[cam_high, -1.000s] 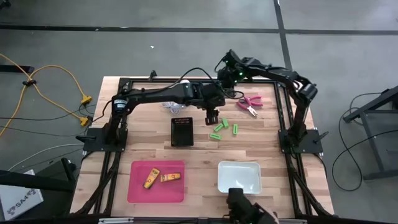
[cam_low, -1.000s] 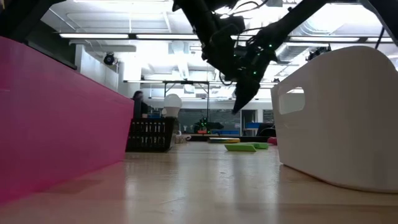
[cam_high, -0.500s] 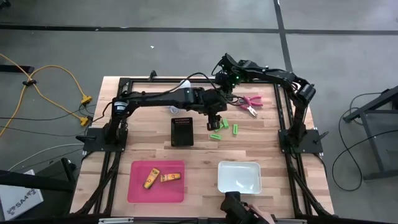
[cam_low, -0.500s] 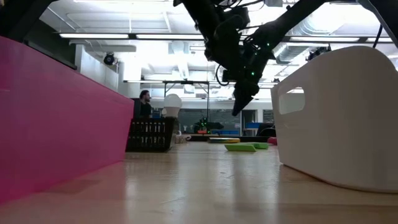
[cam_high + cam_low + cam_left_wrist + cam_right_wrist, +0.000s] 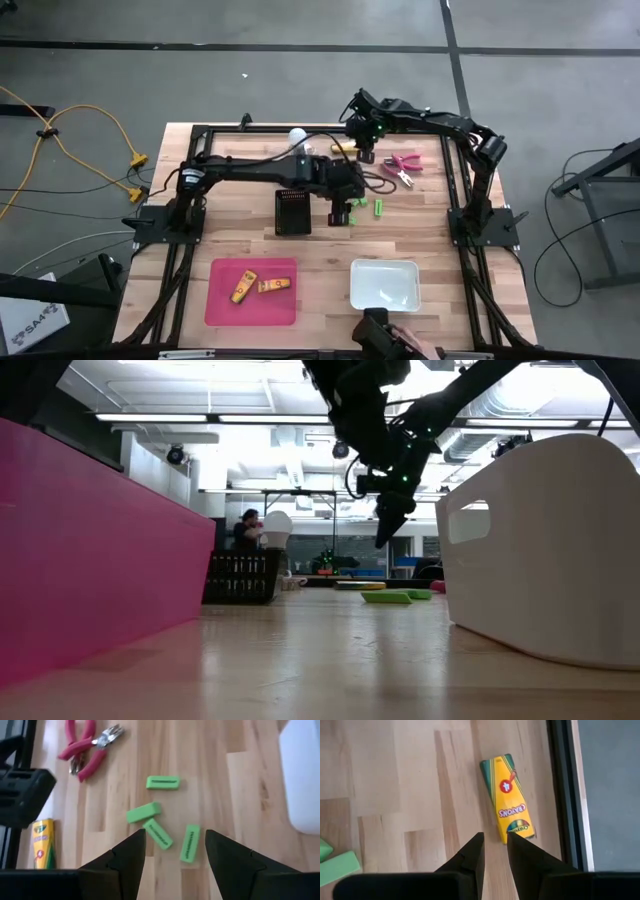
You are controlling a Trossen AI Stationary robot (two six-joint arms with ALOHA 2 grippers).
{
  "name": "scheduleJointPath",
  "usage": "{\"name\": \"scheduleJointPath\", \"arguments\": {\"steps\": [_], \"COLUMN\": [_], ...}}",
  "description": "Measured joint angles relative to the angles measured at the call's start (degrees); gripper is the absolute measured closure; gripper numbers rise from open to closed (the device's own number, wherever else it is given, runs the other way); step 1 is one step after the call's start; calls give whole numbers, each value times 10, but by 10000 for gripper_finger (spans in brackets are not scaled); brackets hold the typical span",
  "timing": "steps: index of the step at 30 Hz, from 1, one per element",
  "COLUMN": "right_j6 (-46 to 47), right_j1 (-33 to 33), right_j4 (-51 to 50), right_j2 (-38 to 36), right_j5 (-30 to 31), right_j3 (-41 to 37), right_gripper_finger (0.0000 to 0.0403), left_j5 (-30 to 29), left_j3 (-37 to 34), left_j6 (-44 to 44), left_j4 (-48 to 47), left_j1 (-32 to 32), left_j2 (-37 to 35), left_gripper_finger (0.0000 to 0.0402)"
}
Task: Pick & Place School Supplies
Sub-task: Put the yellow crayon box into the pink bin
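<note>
Several short green pieces [image 5: 158, 833] lie flat on the table in a loose cluster [image 5: 352, 206]. My left gripper [image 5: 175, 845] hovers open well above them, touching none. A yellow crayon box [image 5: 510, 800] lies flat near the table's far edge [image 5: 343, 148]. My right gripper [image 5: 495, 851] hangs just above its near end, open by a narrow gap. The pink-handled pliers [image 5: 403, 165] lie to the right of both grippers. Two more yellow boxes [image 5: 258, 288] lie in the pink tray.
A black ribbed box [image 5: 293, 212] stands just left of the green pieces. A white bulb [image 5: 297, 135] sits near the far edge. The pink tray [image 5: 225, 300] and a white bin [image 5: 385, 270] sit at the near edge. A black frame rail [image 5: 565, 795] runs beside the crayon box.
My left gripper has moved toward the table's near edge, high over the green pieces. My right gripper has hardly shifted, still above the yellow crayon box. Nothing on the table has moved.
</note>
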Motion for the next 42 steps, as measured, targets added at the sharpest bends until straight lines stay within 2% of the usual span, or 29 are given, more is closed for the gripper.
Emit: {"name": "scheduleJointPath", "arguments": {"steps": [10, 20, 25, 30, 36, 42], "right_j6": [-3, -2, 15, 13, 13, 34], "right_j1": [4, 41, 54, 57, 51, 51], "right_j4": [8, 11, 10, 11, 47, 45], "right_j2": [11, 40, 40, 40, 40, 45], "right_j5": [5, 24, 24, 26, 62, 60], "right_j3": [0, 0, 0, 0, 0, 0], "right_gripper_finger": [328, 263, 246, 246, 247, 262], "left_j5": [-4, -4, -4, -4, -3, -3], "left_j3": [0, 0, 0, 0, 0, 0], "left_j6": [0, 0, 2, 1, 0, 0], "left_j4": [32, 32, 32, 32, 32, 32], "left_j1": [-16, -14, -14, -14, -14, -14], "left_j2": [-4, -4, -4, -4, -4, -4], "left_gripper_finger": [204, 204, 204, 204, 204, 204]}}
